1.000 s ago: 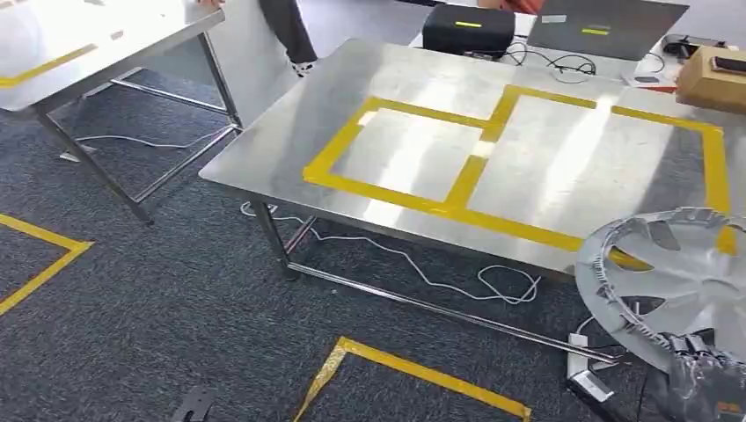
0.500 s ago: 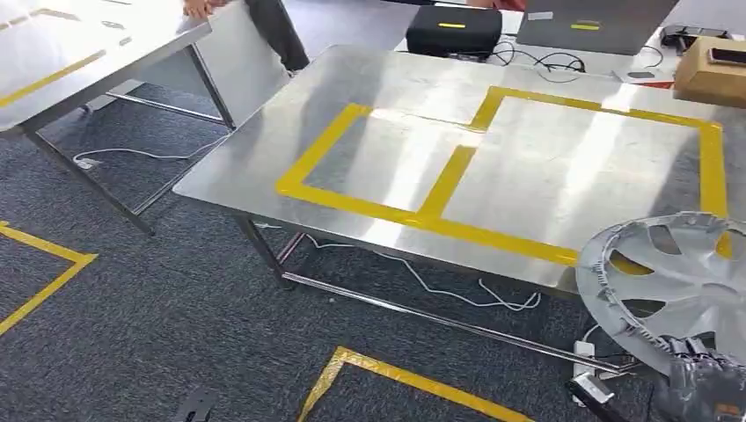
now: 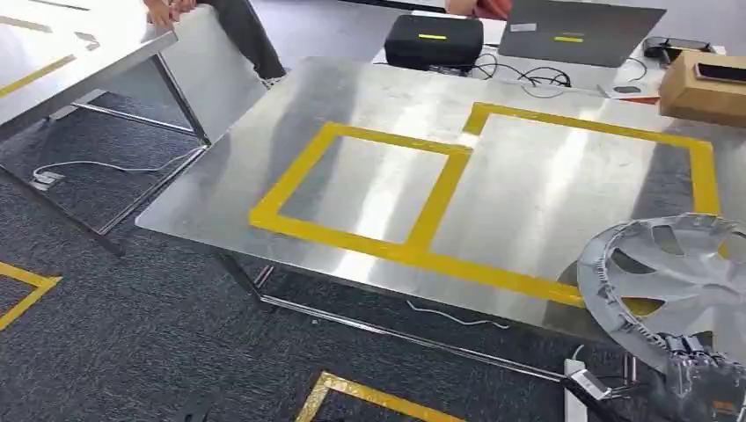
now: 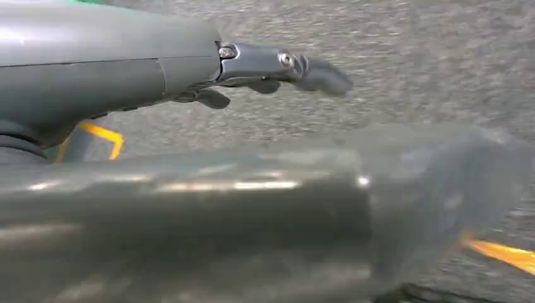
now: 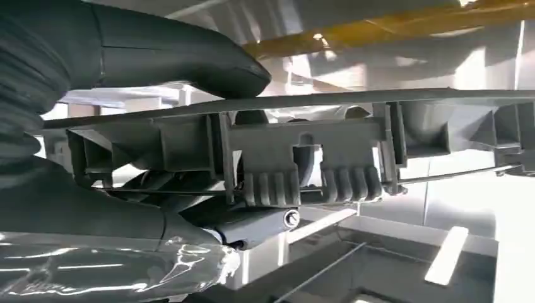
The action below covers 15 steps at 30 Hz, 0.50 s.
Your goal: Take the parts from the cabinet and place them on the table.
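Our right hand [image 3: 704,387] grips a silver spoked wheel cover [image 3: 673,277] by its ribbed rim, thumb [image 5: 189,53] above, over the table's [image 3: 528,185] near edge. Our left hand [image 4: 277,69] hangs with fingers loosely extended, holding nothing.

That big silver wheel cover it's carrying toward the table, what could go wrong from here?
The right hand holds the wheel cover at just one spot on its rim, so it could tip or slip out. The cover already overhangs the near edge of the steel table; if it comes in too low, it may knock against that edge. White cables and a power strip lie on the carpet under the table, a possible snag for feet.
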Tool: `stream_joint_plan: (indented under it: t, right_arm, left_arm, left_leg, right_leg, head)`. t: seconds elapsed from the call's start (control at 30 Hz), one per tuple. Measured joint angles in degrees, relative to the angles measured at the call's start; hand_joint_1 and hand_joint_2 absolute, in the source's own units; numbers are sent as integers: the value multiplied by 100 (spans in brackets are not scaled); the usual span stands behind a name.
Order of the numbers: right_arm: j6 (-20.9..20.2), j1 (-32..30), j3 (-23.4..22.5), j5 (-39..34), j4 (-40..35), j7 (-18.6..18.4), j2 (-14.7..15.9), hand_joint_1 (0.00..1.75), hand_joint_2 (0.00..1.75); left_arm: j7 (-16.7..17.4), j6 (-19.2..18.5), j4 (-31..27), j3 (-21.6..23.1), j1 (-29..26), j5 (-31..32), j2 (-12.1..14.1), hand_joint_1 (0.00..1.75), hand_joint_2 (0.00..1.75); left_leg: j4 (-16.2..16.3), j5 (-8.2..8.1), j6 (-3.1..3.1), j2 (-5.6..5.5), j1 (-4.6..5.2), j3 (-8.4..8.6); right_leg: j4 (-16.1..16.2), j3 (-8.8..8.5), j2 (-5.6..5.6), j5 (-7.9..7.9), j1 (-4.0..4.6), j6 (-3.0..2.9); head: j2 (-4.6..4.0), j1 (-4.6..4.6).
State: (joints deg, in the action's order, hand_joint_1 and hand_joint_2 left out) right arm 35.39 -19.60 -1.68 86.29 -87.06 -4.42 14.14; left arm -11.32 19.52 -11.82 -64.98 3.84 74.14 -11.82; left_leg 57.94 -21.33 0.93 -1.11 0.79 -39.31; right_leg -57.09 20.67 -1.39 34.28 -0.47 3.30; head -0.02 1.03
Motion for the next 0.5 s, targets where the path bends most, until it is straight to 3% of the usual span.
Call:
stream_joint_plan:
  t: [0.03, 0.07, 0.1, 0.13, 0.17, 0.2, 0.23, 0.27, 0.3, 0.37, 0.4, 0.43, 0.47, 0.5]
  right_arm:
    - [0, 12, -2, -2, 0, 0, 0, 175, 175]
    - [-2, 45, 0, -2, 2, 7, 0, 175, 175]
    - [-4, 47, 0, 2, 2, 4, -2, 175, 175]
    - [-4, 34, 0, 11, 2, 7, 0, 175, 175]
    - [-7, 30, 0, 13, 2, 4, -2, 175, 175]
    - [-15, 26, 2, 15, 4, 4, -2, 175, 175]
    - [-24, 26, 4, 13, 4, -7, -2, 175, 175]
    - [-33, 22, 4, 13, 4, -13, -2, 175, 175]
    - [-35, 18, 4, 15, 4, -15, -2, 175, 175]
    - [-39, -1, 11, 28, 13, -13, -4, 175, 175]
    - [-44, 23, 15, 28, 18, -13, -2, 175, 175]
    - [-42, 23, 18, 28, -4, -13, -4, 175, 175]
    - [-42, 24, 24, 22, -7, -15, -4, 175, 175]
    - [-48, 24, 24, 22, -2, -17, -4, 175, 175]
  left_arm:
    - [0, 0, 0, 0, -3, -2, 4, 0, 0]
    - [0, 0, 0, 0, 4, 0, 9, 0, 0]
    - [2, 0, 0, 0, 13, 0, 4, 0, 0]
    - [7, 7, 0, 0, 11, 0, 0, 0, 0]
    - [40, 28, 0, 0, 9, 0, -4, 0, 0]
    - [77, 83, 0, 0, 9, 0, -11, 0, 0]
    - [92, 156, 0, 0, 7, 2, -13, 0, 0]
    - [94, 208, 0, 0, 1, 9, -15, 0, 0]
    - [96, 219, 0, 0, 1, 11, -15, 0, 0]
    - [101, 225, 0, 0, -11, 11, -15, 0, 0]
    - [101, 228, 0, 0, -10, 13, -17, 0, 0]
    - [103, 234, 0, 0, -1, 13, -17, 0, 0]
    - [105, 234, 0, 0, 3, 11, -15, 0, 0]
    - [105, 236, 0, 0, 4, 13, -15, 0, 0]
  left_leg:
    - [-20, -30, 38, 4, 0, 95]
    - [-20, -88, 68, 9, -2, 178]
    - [-19, -148, 96, 11, -1, 237]
    - [-12, -160, 104, 27, -1, 313]
    - [-12, -222, 114, 25, -2, 400]
    - [-11, -303, 121, 12, -6, 493]
    - [-12, -385, 122, -6, -8, 597]
    - [-12, -467, 117, -17, -10, 698]
    - [-12, -546, 97, -26, -11, 806]
    - [22, -699, 45, -38, 20, 915]
    - [2, -721, 16, -52, 30, 906]
    - [-18, -714, 2, -47, 27, 909]
    - [-24, -731, 36, -42, 31, 897]
    - [-47, -694, 100, -41, 32, 883]
  right_leg:
    - [-264, 76, 47, -45, -7, 15]
    - [-746, 343, 85, -116, -13, 30]
    - [-1230, 700, 91, -37, -11, 46]
    - [-1534, 979, 93, 242, -6, 62]
    - [-1658, 1197, 93, 622, -4, 67]
    - [-1624, 1360, 94, 1002, -8, 85]
    - [-1483, 1475, 97, 1229, -13, 89]
    - [-1232, 1541, 97, 1138, -16, 89]
    - [-869, 1566, 98, 662, -21, 80]
    - [-297, 1583, 127, -823, -20, 56]
    - [-296, 1551, 132, -914, 3, -37]
    - [-263, 1524, 118, -974, 3, -65]
    - [-247, 1533, 105, -1046, -8, 14]
    - [-238, 1544, 97, -1039, -9, 24]
  head:
    - [-8, -37]
    - [-2, -48]
    - [-2, -64]
    - [0, -48]
    - [-2, -57]
    - [0, -63]
    - [0, -72]
    - [0, -83]
    - [0, -83]
    - [-2, -85]
    - [0, -87]
    - [-2, -41]
    - [0, -50]
    - [0, -35]
